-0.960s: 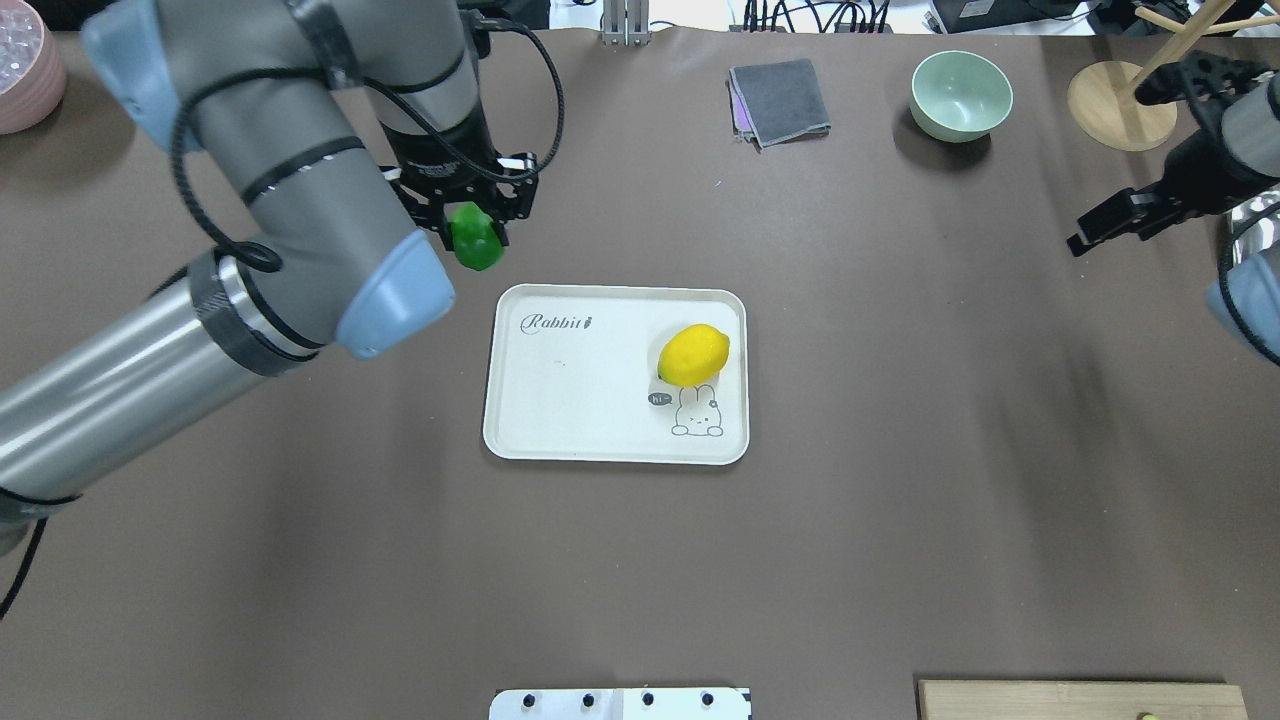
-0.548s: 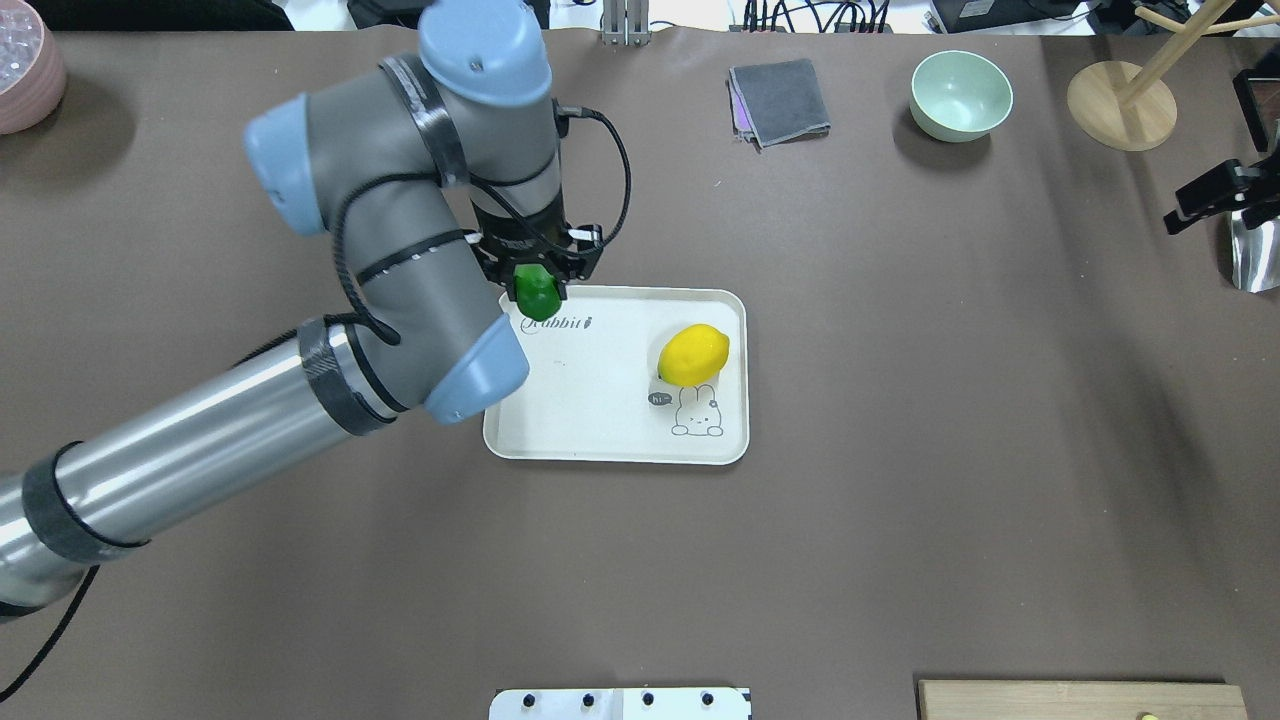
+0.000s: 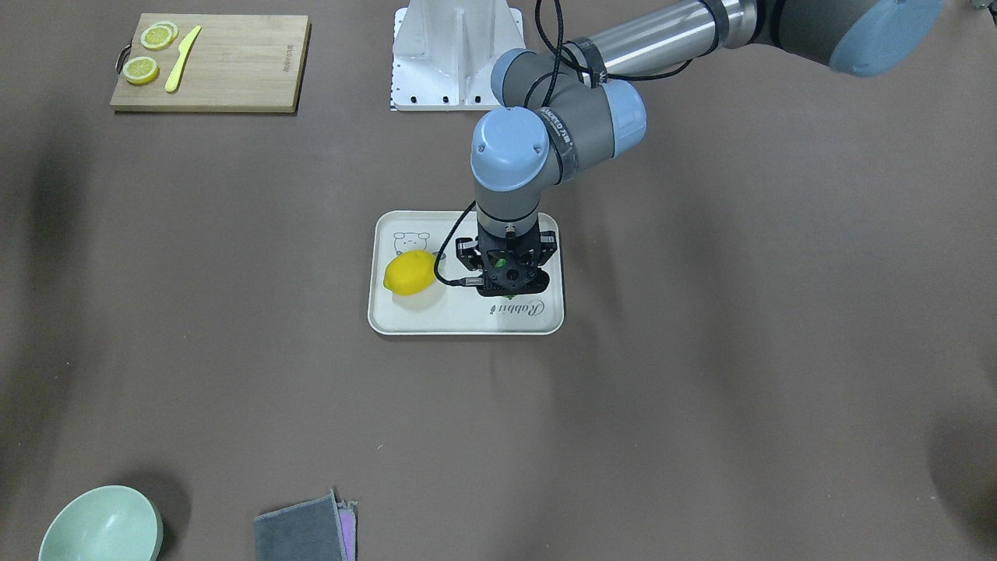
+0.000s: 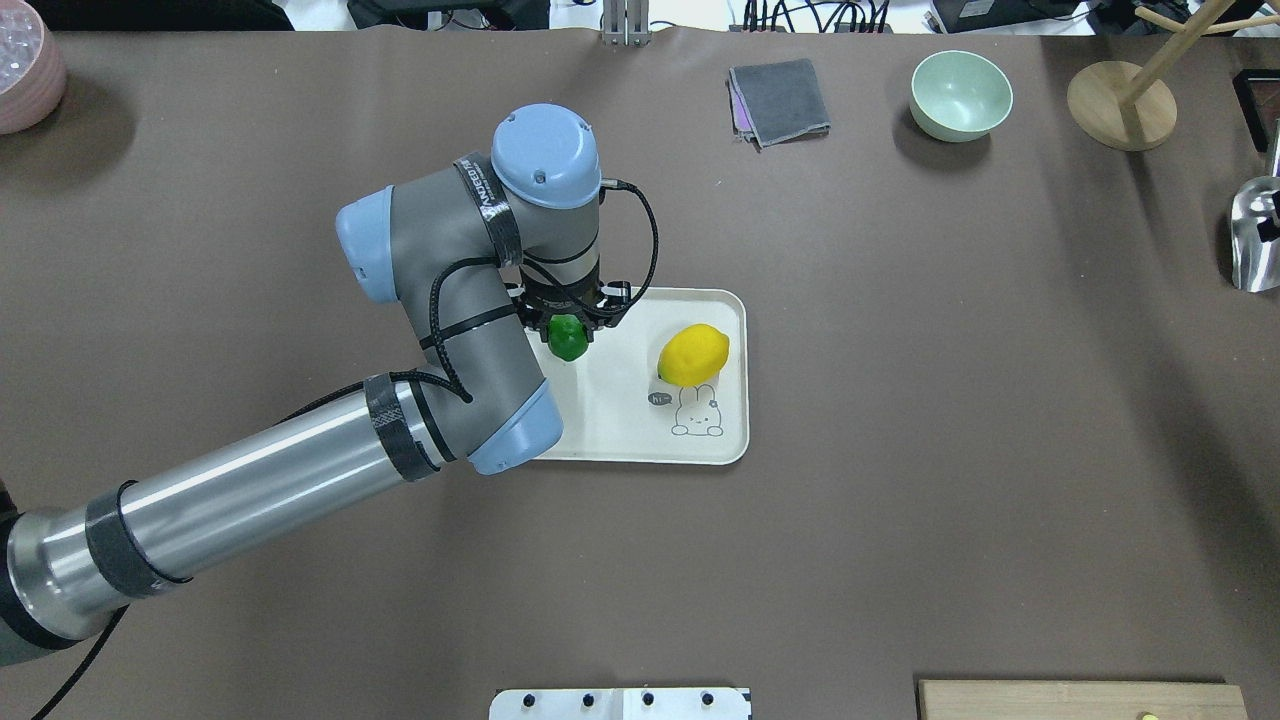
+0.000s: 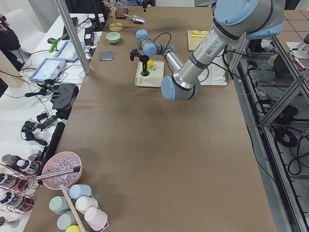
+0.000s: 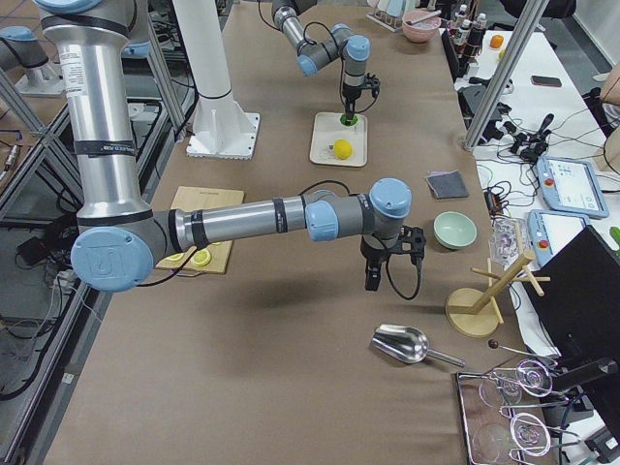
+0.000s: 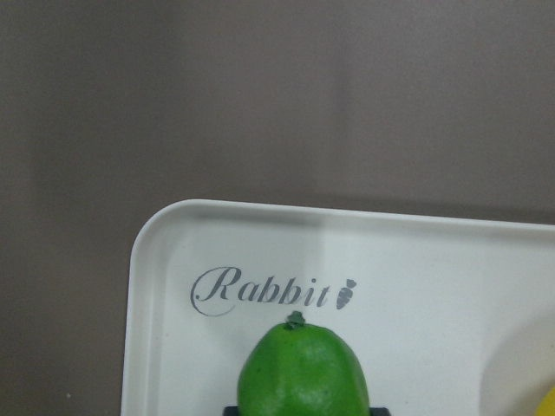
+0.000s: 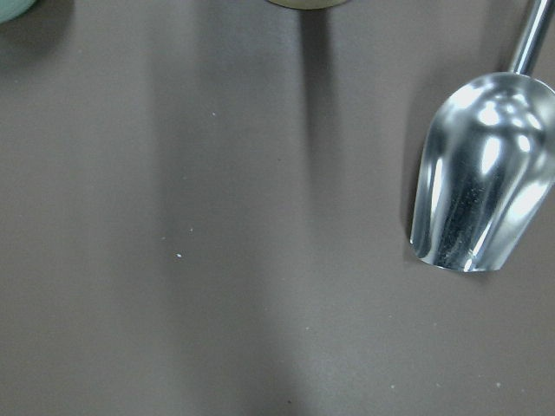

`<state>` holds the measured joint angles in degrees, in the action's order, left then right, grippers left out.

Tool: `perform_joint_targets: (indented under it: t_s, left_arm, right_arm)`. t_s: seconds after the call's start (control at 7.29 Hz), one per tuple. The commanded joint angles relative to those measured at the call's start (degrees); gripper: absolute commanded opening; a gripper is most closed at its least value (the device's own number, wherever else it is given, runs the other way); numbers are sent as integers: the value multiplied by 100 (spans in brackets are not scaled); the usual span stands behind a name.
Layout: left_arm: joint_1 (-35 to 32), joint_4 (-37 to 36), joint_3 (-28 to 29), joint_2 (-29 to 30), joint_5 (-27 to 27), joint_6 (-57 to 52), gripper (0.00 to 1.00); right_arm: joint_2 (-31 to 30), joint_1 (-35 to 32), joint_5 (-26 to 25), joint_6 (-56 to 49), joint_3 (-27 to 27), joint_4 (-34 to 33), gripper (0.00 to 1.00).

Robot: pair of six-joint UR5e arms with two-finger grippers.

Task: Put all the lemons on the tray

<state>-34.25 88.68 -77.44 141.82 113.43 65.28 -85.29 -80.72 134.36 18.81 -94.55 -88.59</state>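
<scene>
My left gripper [image 4: 567,336] is shut on the green lemon [image 4: 567,340] and holds it over the left half of the cream tray [image 4: 620,425], just near the "Rabbit" script. In the left wrist view the green lemon [image 7: 303,373] sits between the jaws above the tray [image 7: 434,277]. The yellow lemon [image 4: 693,354] lies on the tray's right half, above the rabbit drawing; it also shows in the front view [image 3: 410,273]. My right gripper [image 6: 386,263] shows only in the exterior right view, low over the table near a metal scoop [image 6: 402,343]; it is open.
A mint bowl [image 4: 961,95], a grey folded cloth [image 4: 779,101] and a wooden stand [image 4: 1121,105] sit at the table's far side. The metal scoop [image 4: 1255,240] lies at the right edge. A cutting board [image 3: 210,62] with lemon slices is near the robot base.
My left arm has carried the green lemon rightward from beside the tray to over its left half. The right arm has pulled out of the overhead view to the right.
</scene>
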Motion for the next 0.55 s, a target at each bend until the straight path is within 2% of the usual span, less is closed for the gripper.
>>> perform_joint_targets:
  t_s: [0.0, 0.14, 0.41]
  left_arm:
    - [119, 184, 54, -66, -118, 11, 77]
    - [155, 306, 37, -119, -189, 72, 97]
    - [-80, 159, -138, -119, -67, 3, 97]
  right_arm:
    - [-206, -171, -15, -183, -28, -26, 99]
    - [-242, -224, -41, -324, -37, -26, 99]
    - [-225, -470, -50, -989, -37, -428, 99]
